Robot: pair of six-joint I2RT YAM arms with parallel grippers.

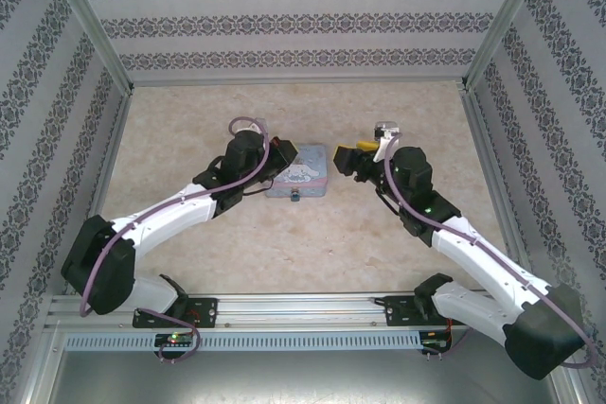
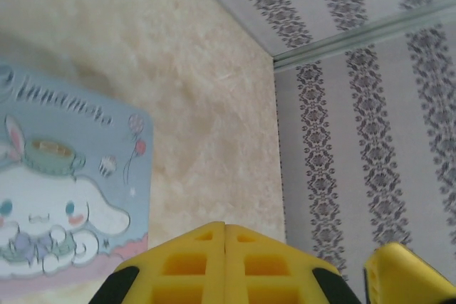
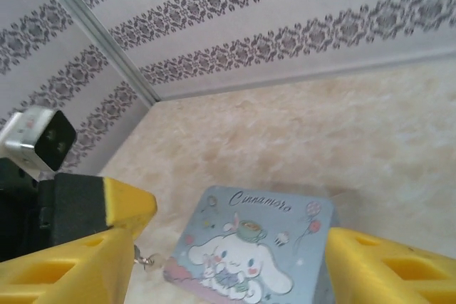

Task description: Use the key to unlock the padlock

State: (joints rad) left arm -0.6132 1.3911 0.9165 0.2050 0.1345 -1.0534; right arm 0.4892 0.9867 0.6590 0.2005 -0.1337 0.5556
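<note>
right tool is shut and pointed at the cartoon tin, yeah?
Not quite: the right tool is open, its yellow fingers spread wide to either side of the frame in the right wrist view. It is indeed pointed at the cartoon tin.

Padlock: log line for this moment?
padlock at near edge of tin | right end effector open | left end effector beside tin
</note>
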